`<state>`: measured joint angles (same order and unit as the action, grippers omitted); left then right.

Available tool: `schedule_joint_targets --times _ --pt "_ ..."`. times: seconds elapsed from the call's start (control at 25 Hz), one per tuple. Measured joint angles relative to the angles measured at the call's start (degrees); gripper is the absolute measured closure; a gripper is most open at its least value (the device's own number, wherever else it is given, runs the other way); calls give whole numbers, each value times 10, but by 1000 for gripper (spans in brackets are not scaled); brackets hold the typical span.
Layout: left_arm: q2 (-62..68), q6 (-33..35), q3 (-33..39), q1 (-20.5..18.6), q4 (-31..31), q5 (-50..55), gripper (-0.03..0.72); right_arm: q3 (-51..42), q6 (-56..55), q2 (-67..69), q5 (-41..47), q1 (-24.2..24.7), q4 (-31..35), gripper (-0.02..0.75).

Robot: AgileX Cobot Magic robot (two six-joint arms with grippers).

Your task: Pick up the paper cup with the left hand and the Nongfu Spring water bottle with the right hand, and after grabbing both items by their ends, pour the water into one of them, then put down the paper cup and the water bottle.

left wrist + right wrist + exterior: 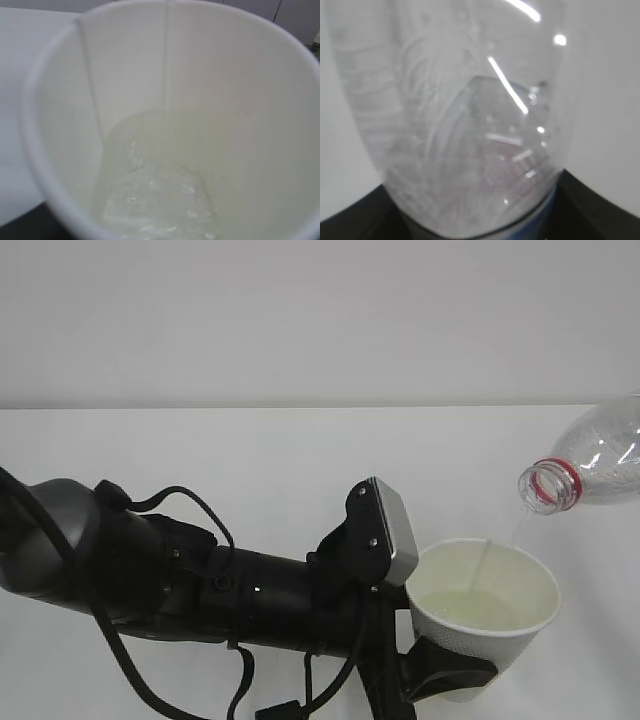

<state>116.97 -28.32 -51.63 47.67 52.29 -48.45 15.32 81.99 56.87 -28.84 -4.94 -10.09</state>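
Observation:
The white paper cup (500,625) is held upright at the lower right, and my left gripper (452,670) is shut on its lower side. Its black arm with a grey block (392,532) stretches in from the left. Above and to the right of the cup, the clear Nongfu Spring water bottle (600,455) is tipped with its red-ringed mouth (548,485) down-left. A thin stream of water (484,562) falls from the mouth into the cup. In the left wrist view the cup (210,80) has water (160,195) pooled in its bottom. In the right wrist view the bottle (460,115) fills the frame, with my right gripper (480,231) shut round its base.
A white tabletop (250,460) runs back to a plain white wall (300,320). Black cables (190,505) loop over the left arm and hang below it.

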Motion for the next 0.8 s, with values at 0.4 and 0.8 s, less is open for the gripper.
schedule_joint_targets --times 0.4,0.8 --pt "0 0 0 0 0 0 196 0 0 0 -1 0 0 250" --pt "0 0 0 0 0 0 196 0 0 0 -2 0 0 250"
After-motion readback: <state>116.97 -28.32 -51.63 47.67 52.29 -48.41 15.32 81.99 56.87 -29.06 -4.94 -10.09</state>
